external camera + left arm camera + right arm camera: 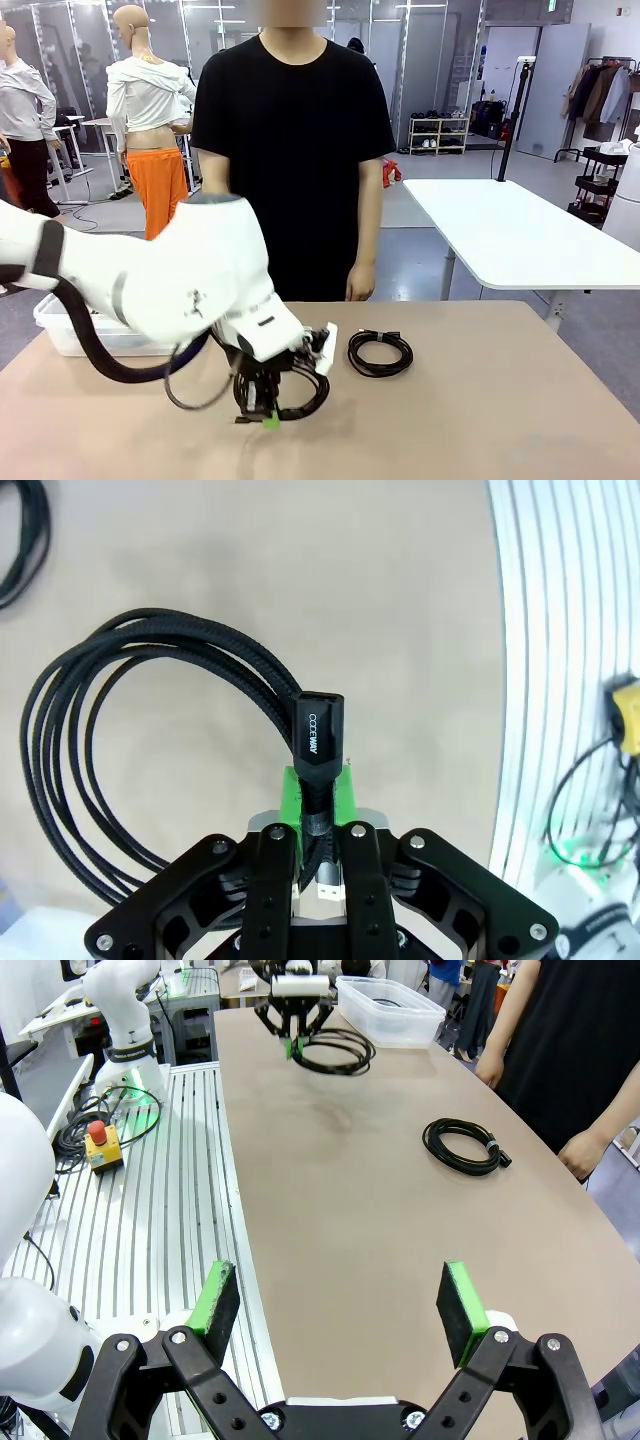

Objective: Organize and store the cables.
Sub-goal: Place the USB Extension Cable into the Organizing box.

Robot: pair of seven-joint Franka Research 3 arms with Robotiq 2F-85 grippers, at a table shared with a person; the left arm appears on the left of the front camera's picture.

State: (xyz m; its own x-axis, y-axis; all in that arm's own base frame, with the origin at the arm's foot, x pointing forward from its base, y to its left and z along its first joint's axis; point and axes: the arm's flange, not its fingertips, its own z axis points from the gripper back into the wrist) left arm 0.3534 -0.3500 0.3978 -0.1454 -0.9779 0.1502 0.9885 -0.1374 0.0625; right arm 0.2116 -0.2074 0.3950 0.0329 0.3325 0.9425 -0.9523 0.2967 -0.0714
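Left claw [268,408] stood pressed together on the plug end of a black cable coil [300,392] in the front view. Its green pads pointed down at the table [480,410], left of the middle and nearer the robot's edge than the far edge. Whether that coil lay on the table or hung just clear of it could not be told. A second coil [380,353] lay flat just to its right, apart from it, near the middle of the table. A clear plastic bin [55,335] sat at the table's left edge, partly behind the white arm. A person stood at the far edge, one hand [359,283] hanging beside it.

In the left wrist view the pads pinched the cable just beside a black plug [318,735] with pale print. The braided loops swung out to one side over bare table.

In the right wrist view the right claw [340,1305] was spread wide with nothing between its pads, near the table's robot-side edge and beside a ribbed metal base [190,1160]. The second coil lay well ahead of it, and the pinched coil and the bin lay farther off toward the opposite end
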